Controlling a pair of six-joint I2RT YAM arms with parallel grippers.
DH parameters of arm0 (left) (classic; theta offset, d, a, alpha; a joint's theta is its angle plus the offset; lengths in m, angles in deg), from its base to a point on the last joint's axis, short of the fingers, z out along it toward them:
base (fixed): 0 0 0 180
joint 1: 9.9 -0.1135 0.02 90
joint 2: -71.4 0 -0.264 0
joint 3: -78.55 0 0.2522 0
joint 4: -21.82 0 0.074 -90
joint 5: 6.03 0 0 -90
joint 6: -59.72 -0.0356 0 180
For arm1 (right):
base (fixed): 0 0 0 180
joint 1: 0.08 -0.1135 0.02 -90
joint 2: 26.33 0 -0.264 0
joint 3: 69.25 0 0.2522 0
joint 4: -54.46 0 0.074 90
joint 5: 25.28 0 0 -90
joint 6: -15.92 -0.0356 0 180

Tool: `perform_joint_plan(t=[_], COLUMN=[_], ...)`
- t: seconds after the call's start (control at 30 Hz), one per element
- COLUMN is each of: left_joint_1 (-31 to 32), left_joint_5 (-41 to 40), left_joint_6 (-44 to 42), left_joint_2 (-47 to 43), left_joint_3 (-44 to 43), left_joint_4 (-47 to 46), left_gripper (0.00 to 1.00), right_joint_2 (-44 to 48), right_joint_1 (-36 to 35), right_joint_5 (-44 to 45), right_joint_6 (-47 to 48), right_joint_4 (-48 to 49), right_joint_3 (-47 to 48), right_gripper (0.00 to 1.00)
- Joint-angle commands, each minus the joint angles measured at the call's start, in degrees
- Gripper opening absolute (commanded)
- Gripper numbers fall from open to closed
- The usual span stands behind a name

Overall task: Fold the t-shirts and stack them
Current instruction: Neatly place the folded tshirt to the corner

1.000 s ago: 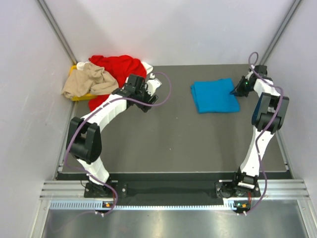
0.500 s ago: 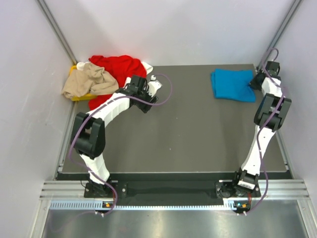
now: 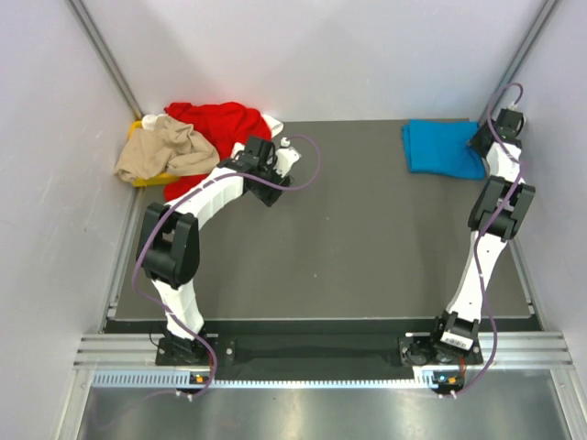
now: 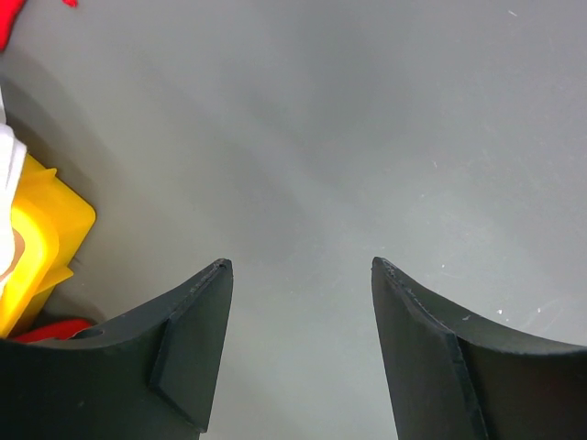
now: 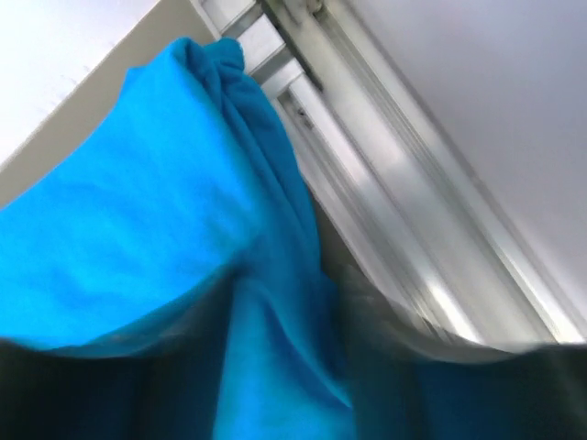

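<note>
Top external: blue t-shirt [image 3: 440,148] lies folded at the table's [image 3: 348,238] 1 o'clock corner, with the right gripper [image 3: 481,140] at its 3 o'clock edge. Right wrist view is blurred, but blue cloth sits between the fingers, which are opening to let go of that shirt. Red t-shirt [image 3: 215,126] and beige t-shirt [image 3: 165,151] are heaped over the yellow tray [image 3: 147,180] at 10 o'clock, with the white t-shirt [image 3: 272,124] peeking out beside them. Left gripper [image 3: 282,154] is just beside the heap, jaws apart, nothing between.

The right arm [image 3: 495,206] has dragged the blue t-shirt [image 3: 442,148] from nearer the middle into the far right corner.
</note>
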State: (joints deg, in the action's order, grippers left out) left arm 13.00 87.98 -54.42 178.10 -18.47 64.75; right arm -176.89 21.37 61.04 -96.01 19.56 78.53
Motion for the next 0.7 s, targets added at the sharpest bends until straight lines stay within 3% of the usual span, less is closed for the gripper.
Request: perform_joint_plan(t=[0.0, 0.07, 0.1, 0.23, 0.4, 0.67], left_joint_1=[-0.3, -0.3, -0.3, -0.3, -0.3, -0.7], left_joint_5=[-0.1, 0.0, 0.3, 1.3, 1.1, -0.5], left_joint_6=[0.1, 0.2, 0.3, 0.4, -0.1, -1.6], left_joint_2=[0.2, -0.4, -0.9, -5.1, -12.6, -33.4], left_joint_3=[-2.5, -2.6, -2.5, -1.3, 5.0, 25.7], left_joint_4=[1.2, 1.4, 1.4, 1.9, 2.2, 2.6], left_gripper=[0.67, 0.67, 0.67, 0.68, 0.68, 0.69], right_joint_2=[1.2, 4.3, 5.8, 18.7, 36.6, 71.2], right_joint_1=[1.8, 1.7, 1.7, 1.0, -1.1, -6.2], right_joint_5=[1.4, 1.5, 1.6, 5.2, 10.4, -0.3], right_joint_6=[1.8, 2.3, 2.5, 3.3, 5.3, 3.4], right_joint_4=[2.9, 2.7, 2.6, 3.4, 7.8, 4.6], right_joint_3=[1.9, -1.5, -2.9, -13.4, -35.5, -67.2], right_gripper=[0.55, 0.91, 0.99, 1.0, 1.0, 1.0])
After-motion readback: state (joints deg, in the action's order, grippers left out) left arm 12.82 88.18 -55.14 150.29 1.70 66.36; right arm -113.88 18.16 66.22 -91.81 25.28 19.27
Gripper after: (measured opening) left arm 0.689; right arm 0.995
